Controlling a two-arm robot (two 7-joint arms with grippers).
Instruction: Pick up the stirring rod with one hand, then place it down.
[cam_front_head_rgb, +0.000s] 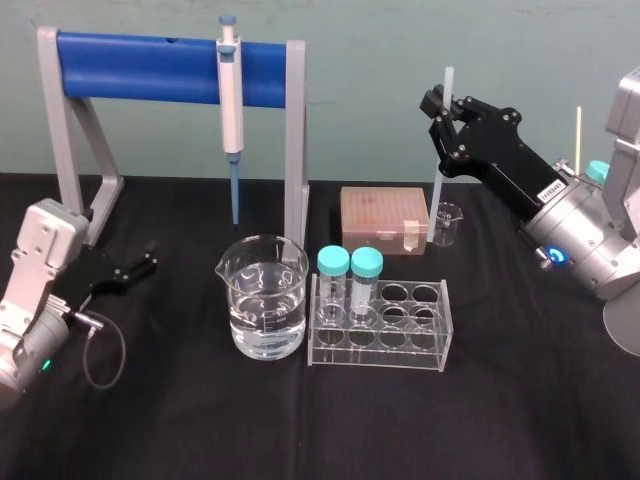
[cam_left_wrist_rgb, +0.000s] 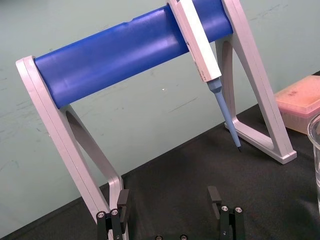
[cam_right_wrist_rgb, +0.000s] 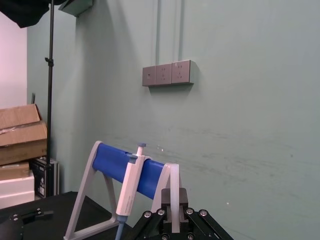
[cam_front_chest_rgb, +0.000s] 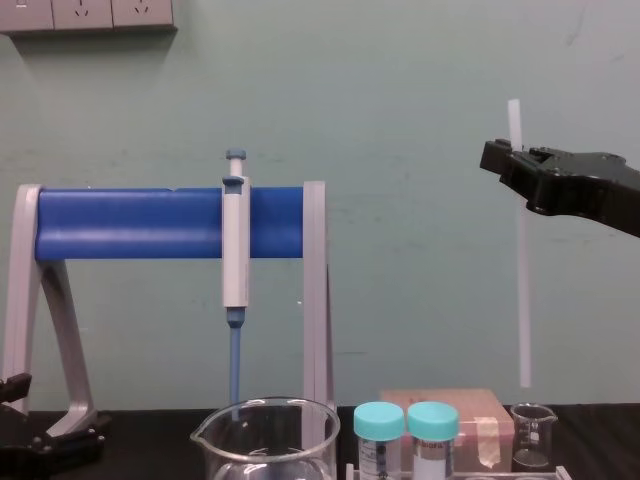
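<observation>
The stirring rod (cam_front_head_rgb: 441, 150) is a thin translucent-white stick held upright in the air at the back right. My right gripper (cam_front_head_rgb: 447, 108) is shut on it near its upper end, and the chest view shows the rod (cam_front_chest_rgb: 520, 280) hanging from the black jaws of that gripper (cam_front_chest_rgb: 506, 160). The rod's lower end hovers just above a small glass beaker (cam_front_chest_rgb: 533, 432), apart from it. At the left of the table my left gripper (cam_front_head_rgb: 142, 264) rests low. Its fingers stand open in the left wrist view, with nothing in that gripper (cam_left_wrist_rgb: 167, 205).
A grey-white pipette (cam_front_head_rgb: 231, 100) hangs on a blue-barred stand (cam_front_head_rgb: 140, 66) at the back. In the middle stand a large beaker of water (cam_front_head_rgb: 264, 297) and a clear tube rack (cam_front_head_rgb: 380, 325) with two teal-capped tubes. A pink box (cam_front_head_rgb: 381, 219) sits beside the small beaker (cam_front_head_rgb: 448, 224).
</observation>
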